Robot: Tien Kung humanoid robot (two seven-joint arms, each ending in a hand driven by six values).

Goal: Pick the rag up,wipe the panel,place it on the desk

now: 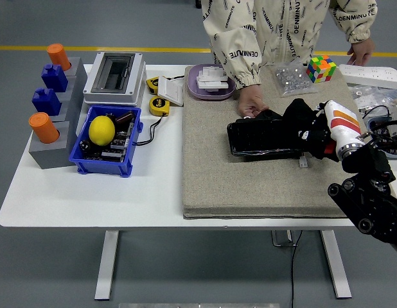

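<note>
A workshop or lab: grey floor with a yellow line (89, 49), a white table (89, 192) holding tape measures (160, 106) and a blue parts bin (102, 163).
</note>
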